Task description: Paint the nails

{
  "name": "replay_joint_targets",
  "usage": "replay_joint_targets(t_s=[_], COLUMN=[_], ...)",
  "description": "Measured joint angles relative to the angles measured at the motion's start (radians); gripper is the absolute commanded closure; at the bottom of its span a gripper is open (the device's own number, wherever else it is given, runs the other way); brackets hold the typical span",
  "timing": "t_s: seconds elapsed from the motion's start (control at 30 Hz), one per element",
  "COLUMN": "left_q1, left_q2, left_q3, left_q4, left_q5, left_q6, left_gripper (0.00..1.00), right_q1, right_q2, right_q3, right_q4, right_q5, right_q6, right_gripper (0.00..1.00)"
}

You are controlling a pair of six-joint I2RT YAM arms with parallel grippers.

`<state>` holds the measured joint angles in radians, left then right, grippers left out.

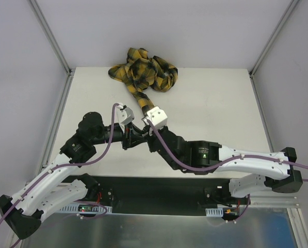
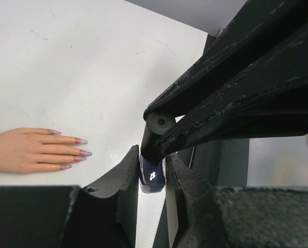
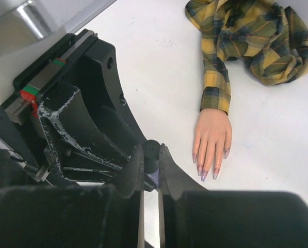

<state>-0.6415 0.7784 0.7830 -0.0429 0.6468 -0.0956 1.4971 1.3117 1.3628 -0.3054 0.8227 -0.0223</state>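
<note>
Both arms meet over the middle of the white desk [image 1: 221, 103], their wrists crowded together just short of a crumpled yellow-and-black plaid fabric sleeve [image 1: 143, 70] that trails in from the far edge. The left tool [image 2: 151, 156] is pressed in on a small dark purple bottle [image 2: 152, 178], one black finger flat against each side of the glossy body, which stands roughly upright between them. The right tool [image 3: 150, 152] comes in from the opposite side and is pinched on the round black cap [image 3: 151, 149] at the top of that bottle, so the two tools grip the same item at different heights. The cap appears to sit on the bottle's neck, though the fingers hide the join and I cannot tell whether it is tight or loose. The peach plastic mannequin hand [image 2: 30, 150] lies flat and palm down on the desk at the end of the sleeve, its fingers straight and close together. Its long pinkish-purple nails [image 2: 83, 153] are at the fingertips, pointing toward the bottle — near it, but apart from it and from both tools. From overhead the hand is hidden beneath the wrists, and only the sleeve shows — the wrist cameras give the clear sight of the nails.
</note>
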Motion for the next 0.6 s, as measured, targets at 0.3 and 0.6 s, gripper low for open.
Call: replay_joint_targets(t_s=[0.3,0.6], left_q1=[0.02,-0.002], left_q2=[0.104,0.116], left_q3=[0.018,0.023], left_q4=[0.003,0.01], left_q5=[0.187,0.408], left_q6=[-0.001,-0.003], left_gripper=[1.0,1.0], right_q1=[-0.099,-0.397], right_q2=[-0.091,-0.258], right_q3=[0.013,-0.023], right_q4=[-0.155,-0.161], right_q5=[-0.334,-0.91], right_q6=[-0.06,-0.079], right_gripper=[0.3,0.33])
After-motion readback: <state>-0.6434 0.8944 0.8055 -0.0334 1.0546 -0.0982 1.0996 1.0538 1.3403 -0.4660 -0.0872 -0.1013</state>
